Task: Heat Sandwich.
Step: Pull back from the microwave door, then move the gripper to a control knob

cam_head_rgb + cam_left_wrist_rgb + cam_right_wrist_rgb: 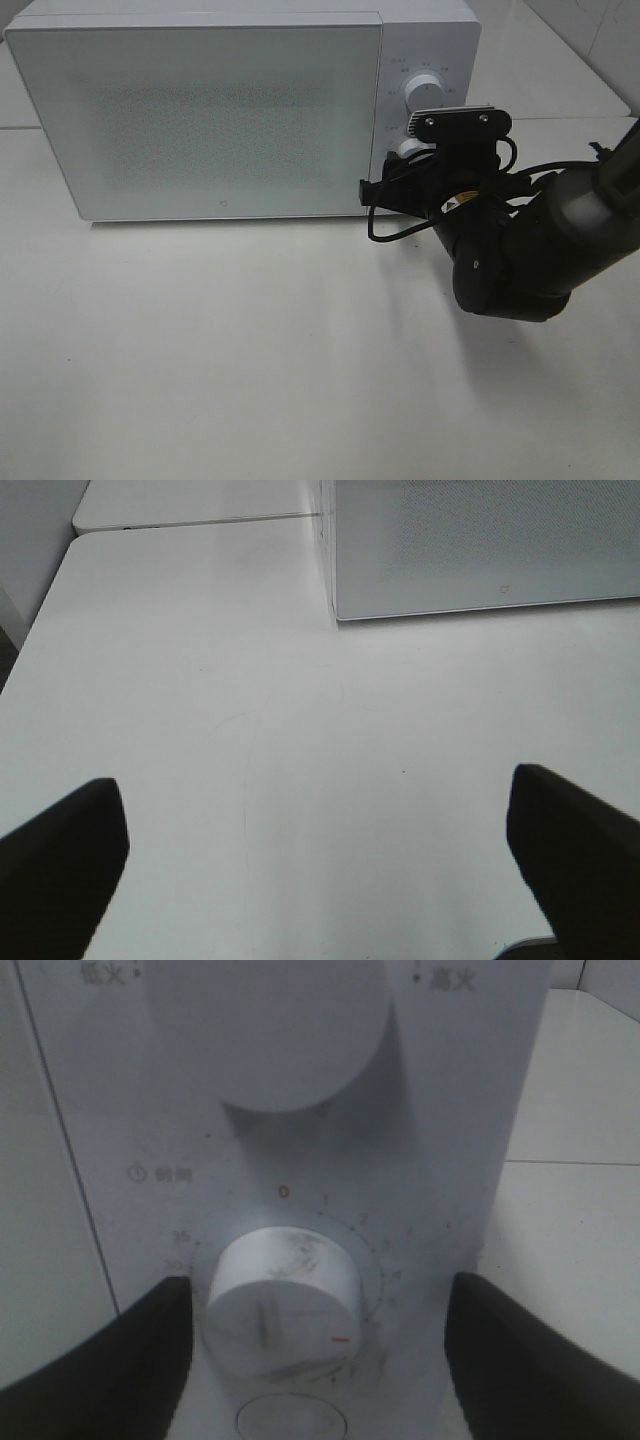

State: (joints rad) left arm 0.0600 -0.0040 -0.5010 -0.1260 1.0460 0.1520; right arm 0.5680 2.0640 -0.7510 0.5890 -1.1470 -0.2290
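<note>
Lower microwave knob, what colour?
White. The lower knob shows best in the right wrist view.

White tabletop (250, 380), soft even light; pale tiles (590, 50) beyond.

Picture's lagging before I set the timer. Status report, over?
Left gripper open above table. Right gripper open, astride timer knob on microwave. Sandwich not visible; door shut. Nothing blocking knob.
</note>
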